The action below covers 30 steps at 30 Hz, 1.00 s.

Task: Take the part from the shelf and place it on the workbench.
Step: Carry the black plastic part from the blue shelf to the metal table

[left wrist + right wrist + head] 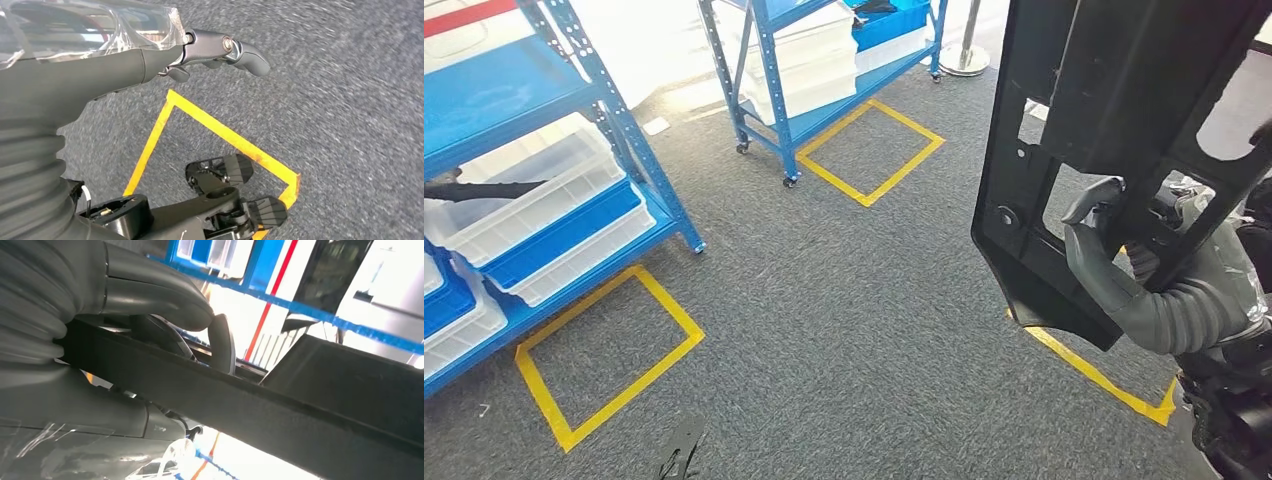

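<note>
The part (1084, 110) is a large flat black plastic panel with cut-out openings, held upright at the right of the head view. My right hand (1114, 260) grips one of its bars, thumb over the front and fingers hidden behind it. Up close in the right wrist view, that right hand (165, 305) wraps the part's dark bar (280, 410). My left hand (220, 50) hangs over the grey carpet with its fingers curled and nothing in it.
A blue shelf rack (614, 110) with white and blue bins stands at the left. A second blue rack (774, 90) stands at the back centre. Yellow tape squares (604, 360) mark the grey carpet. A chrome post base (964, 60) is behind.
</note>
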Tool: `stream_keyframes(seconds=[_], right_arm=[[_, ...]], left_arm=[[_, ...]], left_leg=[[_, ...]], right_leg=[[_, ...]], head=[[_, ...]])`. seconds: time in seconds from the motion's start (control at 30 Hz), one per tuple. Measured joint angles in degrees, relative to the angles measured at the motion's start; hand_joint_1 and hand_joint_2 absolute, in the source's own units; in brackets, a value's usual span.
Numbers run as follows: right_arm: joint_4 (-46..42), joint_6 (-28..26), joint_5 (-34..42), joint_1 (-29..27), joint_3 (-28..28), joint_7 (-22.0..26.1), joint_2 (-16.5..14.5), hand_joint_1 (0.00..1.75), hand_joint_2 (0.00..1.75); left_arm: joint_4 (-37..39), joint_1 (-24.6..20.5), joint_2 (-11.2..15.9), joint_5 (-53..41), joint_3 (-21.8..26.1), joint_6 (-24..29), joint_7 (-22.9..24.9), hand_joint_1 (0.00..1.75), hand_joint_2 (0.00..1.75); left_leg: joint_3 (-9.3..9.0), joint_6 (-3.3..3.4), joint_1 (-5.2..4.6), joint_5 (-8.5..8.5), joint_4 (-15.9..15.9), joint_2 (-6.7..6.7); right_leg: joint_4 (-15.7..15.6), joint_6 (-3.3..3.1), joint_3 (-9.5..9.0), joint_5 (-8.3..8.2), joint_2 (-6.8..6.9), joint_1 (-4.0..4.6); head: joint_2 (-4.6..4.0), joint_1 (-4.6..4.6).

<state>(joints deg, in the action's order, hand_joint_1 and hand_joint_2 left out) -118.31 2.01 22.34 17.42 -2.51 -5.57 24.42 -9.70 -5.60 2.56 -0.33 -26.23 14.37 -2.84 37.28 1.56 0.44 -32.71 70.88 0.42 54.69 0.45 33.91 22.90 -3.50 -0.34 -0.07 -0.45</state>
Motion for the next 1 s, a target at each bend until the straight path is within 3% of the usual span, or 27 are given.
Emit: stream_keyframes(seconds=[0.07, 0.13, 0.17, 0.23, 0.3, 0.33, 0.4, 0.43, 0.47, 0.5, 0.53, 0.6, 0.67, 0.73, 0.8, 0.87, 0.93, 0.97, 1.0], right_arm=[[-0.65, -0.02, -0.32, -0.3, -0.08, -0.09, 0.01, 1.75, 1.75], [-1.18, -0.06, -0.58, -0.9, -0.21, -0.13, 0.02, 1.75, 1.75], [-1.42, -0.09, -0.73, -1.36, -0.29, -0.14, 0.02, 1.75, 1.75], [-1.96, -0.14, -1.01, -2.3, -0.58, -0.09, 0.09, 1.75, 1.75], [-2.59, -0.2, -1.37, -3.02, -0.93, 0.2, 0.21, 1.75, 1.75], [-2.89, -0.23, -1.6, -3.33, -1.06, 0.4, 0.29, 1.75, 1.75], [-3.28, -0.28, -1.98, -4.21, -1.12, 0.81, 0.21, 1.75, 1.75], [-3.44, -0.28, -2.19, -4.73, -1.12, 1.0, 0.14, 1.75, 1.75], [-3.59, -0.28, -2.35, -5.26, -1.13, 1.18, 0.03, 1.75, 1.75], [-3.75, -0.27, -2.47, -5.67, -1.15, 1.33, -0.04, 1.75, 1.75], [-3.96, -0.25, -2.57, -5.97, -1.16, 1.49, -0.12, 1.75, 1.75], [-4.35, -0.19, -2.72, -6.38, -1.18, 1.79, -0.32, 1.75, 1.75], [-4.57, -0.13, -3.01, -6.83, -1.18, 2.02, -0.57, 1.75, 1.75], [-4.63, -0.05, -3.3, -7.38, -1.18, 2.15, -0.82, 1.75, 1.75], [-4.69, 0.01, -3.59, -7.69, -1.19, 2.24, -0.98, 1.75, 1.75], [-4.73, 0.03, -3.82, -7.79, -1.19, 2.32, -1.14, 1.75, 1.75], [-4.72, 0.13, -3.98, -8.01, -1.18, 2.33, -1.4, 1.75, 1.75], [-4.72, 0.23, -4.09, -8.18, -1.18, 2.33, -1.51, 1.75, 1.75], [-4.72, 0.38, -4.21, -8.35, -1.18, 2.33, -1.59, 1.75, 1.75]], left_arm=[[0.0, -0.07, 0.03, -0.33, -0.01, -0.04, 0.15, 0.0, 1.75], [0.0, -0.16, 0.07, -0.68, -0.04, -0.2, 0.45, 0.0, 1.75], [0.0, -0.17, 0.09, -0.85, -0.06, -0.29, 0.67, 0.0, 1.75], [0.0, -0.19, 0.08, -1.18, -0.08, -0.49, 1.1, 0.0, 1.75], [0.0, -0.37, 0.11, -1.53, -0.09, -0.75, 1.37, 0.0, 1.75], [0.0, -0.46, 0.16, -1.66, -0.09, -0.87, 1.48, 0.0, 1.75], [0.0, -0.39, 0.34, -1.75, -0.09, -1.04, 1.9, 0.0, 1.75], [0.0, -0.27, 0.44, -1.75, -0.09, -1.09, 2.13, 0.0, 1.75], [0.0, -0.19, 0.57, -1.75, -0.1, -1.13, 2.32, 0.0, 1.75], [0.0, -0.15, 0.71, -1.75, -0.1, -1.15, 2.43, 0.0, 1.75], [0.0, -0.18, 0.85, -1.75, -0.11, -1.16, 2.52, 0.0, 1.75], [0.0, -0.31, 1.36, -1.75, -0.11, -1.19, 2.74, 0.0, 1.75], [0.0, -0.43, 2.07, -1.74, -0.13, -1.33, 3.08, 0.0, 1.75], [0.0, -0.47, 2.6, -1.72, -0.14, -1.45, 3.32, 0.0, 1.75], [0.0, -0.54, 2.97, -1.66, -0.16, -1.4, 3.37, 0.0, 1.75], [0.01, -0.56, 3.28, -1.57, -0.2, -1.37, 3.39, 0.0, 1.75], [0.02, -0.34, 3.57, -1.45, -0.2, -1.37, 3.43, 0.0, 1.75], [0.02, -0.2, 3.72, -1.39, -0.19, -1.37, 3.48, 0.0, 1.75], [0.02, -0.13, 3.82, -1.37, -0.19, -1.37, 3.53, 0.0, 1.75]], left_leg=[[-3.95, 1.13, -0.27, 4.15, -8.56, -1.44], [-7.0, 1.78, -0.5, 6.68, -15.22, -2.95], [-7.39, 1.81, -0.58, 6.9, -16.22, -3.19], [-7.45, 1.7, -0.6, 7.19, -16.59, -2.24], [-7.62, 2.0, -0.43, 7.7, -17.11, -1.24], [-7.69, 2.15, -0.28, 7.93, -17.38, -0.66], [-7.63, 2.25, -0.29, 8.0, -17.44, 0.49], [-7.59, 2.25, -0.29, 7.99, -17.43, 1.17], [-7.55, 2.2, -0.26, 7.96, -17.41, 1.84], [-7.56, 2.12, -0.22, 7.91, -17.39, 2.51], [-7.67, 1.94, -0.12, 7.8, -17.35, 3.15], [-8.01, 1.26, -0.17, 7.37, -17.17, 4.24], [-8.24, 0.46, -0.46, 7.0, -16.98, 5.14], [-8.33, -0.09, -0.43, 6.94, -17.01, 6.12], [-8.06, -0.64, -0.01, 6.02, -16.11, 5.23], [-5.76, -0.93, 0.22, 2.71, -10.7, 2.31], [-1.54, -0.77, 0.09, -1.22, -1.66, 0.48], [0.11, -0.6, -0.05, -2.12, 1.57, 0.21], [0.67, -0.32, -0.18, -1.72, 2.34, 0.09]], right_leg=[[-0.01, 0.03, -0.04, -0.13, -1.46, 0.24], [0.07, 0.25, 0.14, -0.35, -2.65, 0.49], [0.11, 0.43, 0.31, -0.48, -3.08, 0.47], [0.13, 0.94, 0.64, -0.71, -3.87, 0.35], [1.45, 1.44, 1.37, 0.29, -2.23, 0.42], [3.87, 1.7, 2.43, 1.85, -0.66, 0.47], [12.12, 2.3, 6.03, 6.18, 2.13, 0.12], [16.2, 2.63, 7.79, 7.86, 2.65, -0.15], [18.47, 2.94, 8.72, 8.49, 2.88, -0.47], [18.25, 3.2, 8.41, 7.98, 3.06, -0.78], [15.3, 3.46, 6.67, 6.41, 3.47, -1.08], [6.19, 3.94, 1.5, 2.93, 5.77, -1.34], [1.07, 3.51, -1.09, 1.63, 7.12, -1.18], [0.75, 2.48, -0.78, 1.6, 6.04, -0.85], [0.7, 1.65, -0.54, 1.35, 4.87, -0.71], [0.65, 0.89, -0.39, 1.1, 3.77, -0.66], [0.65, 0.45, -0.25, 0.97, 2.43, -0.32], [0.66, 0.32, -0.21, 0.92, 1.68, -0.1], [0.66, 0.23, -0.19, 0.87, 0.85, 0.1]], head=[[0.0, -0.01], [0.0, 0.0], [0.0, 0.01], [0.0, 0.01], [0.0, 0.09], [0.0, 0.16], [0.0, 0.29], [0.0, 0.3], [0.0, 0.3], [0.0, 0.29], [0.0, 0.29], [0.0, 0.31], [0.0, 0.19], [0.0, 0.03], [0.0, 0.02], [0.0, -0.01], [0.0, -0.06], [0.0, -0.07], [0.0, -0.08]])
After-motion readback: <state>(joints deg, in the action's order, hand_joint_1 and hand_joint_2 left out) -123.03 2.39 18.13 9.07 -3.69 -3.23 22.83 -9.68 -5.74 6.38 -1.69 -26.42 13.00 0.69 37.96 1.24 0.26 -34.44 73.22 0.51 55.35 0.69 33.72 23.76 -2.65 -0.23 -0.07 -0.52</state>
